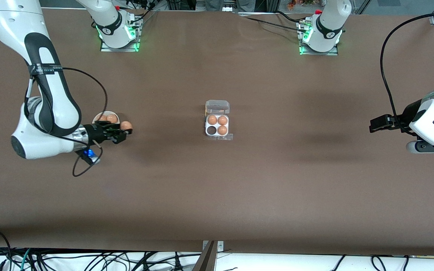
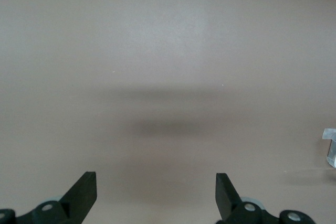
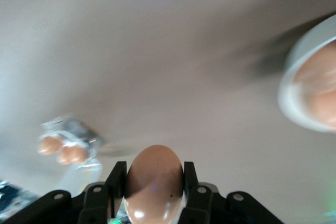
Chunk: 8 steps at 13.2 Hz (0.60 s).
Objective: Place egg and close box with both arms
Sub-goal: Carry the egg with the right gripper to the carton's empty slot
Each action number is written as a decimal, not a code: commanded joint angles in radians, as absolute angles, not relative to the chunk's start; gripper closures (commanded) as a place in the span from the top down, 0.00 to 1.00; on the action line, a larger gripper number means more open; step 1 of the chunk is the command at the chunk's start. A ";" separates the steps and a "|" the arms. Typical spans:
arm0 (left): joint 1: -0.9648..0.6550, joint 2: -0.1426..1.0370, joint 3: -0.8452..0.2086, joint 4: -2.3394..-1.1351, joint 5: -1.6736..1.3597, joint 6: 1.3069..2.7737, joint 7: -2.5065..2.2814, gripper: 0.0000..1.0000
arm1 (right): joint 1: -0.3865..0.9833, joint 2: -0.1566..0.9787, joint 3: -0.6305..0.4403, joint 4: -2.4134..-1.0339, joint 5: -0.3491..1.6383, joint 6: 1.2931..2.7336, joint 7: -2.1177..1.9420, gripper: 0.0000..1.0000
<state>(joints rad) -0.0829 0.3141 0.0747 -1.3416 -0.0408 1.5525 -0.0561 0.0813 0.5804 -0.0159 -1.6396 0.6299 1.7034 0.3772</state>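
right black two-finger gripper (image 1: 126,131) clamps the smooth orange-brown egg (image 1: 126,125) above the table, at 3 o'clock of the round white bowl (image 1: 106,114). small square white four-cell box (image 1: 217,125), clear lid raised, sits mid-table holding three eggs. left gripper (image 1: 371,125) waits, fingers spread wide, holding nothing.

In the right wrist view the small square white egg carton with its clear lid (image 3: 71,142) and the round white bowl (image 3: 310,85) are smeared by blur, the bowl cut by the edge, while the black right gripper (image 1: 121,133) partly hides that bowl in the front view.
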 commanded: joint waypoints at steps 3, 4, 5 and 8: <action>-0.078 0.325 0.075 -1.319 -0.063 1.542 -0.058 1.00 | 0.129 0.640 0.008 -1.574 0.816 1.684 0.512 0.14; -0.078 0.325 0.075 -1.318 -0.063 1.542 -0.060 1.00 | 0.136 0.649 0.009 -1.574 0.866 1.686 0.512 0.14; -0.080 0.325 0.075 -1.318 -0.063 1.543 -0.058 1.00 | 0.150 0.663 0.009 -1.572 0.930 1.684 0.515 0.13; -0.078 0.325 0.075 -1.319 -0.063 1.542 -0.060 1.00 | 0.207 0.695 0.011 -1.572 1.076 1.707 0.540 0.13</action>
<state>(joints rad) -0.0829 0.3142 0.0747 -1.3416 -0.0408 1.5525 -0.0561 0.1752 0.6612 0.0103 -1.6060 1.0024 1.7045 0.5120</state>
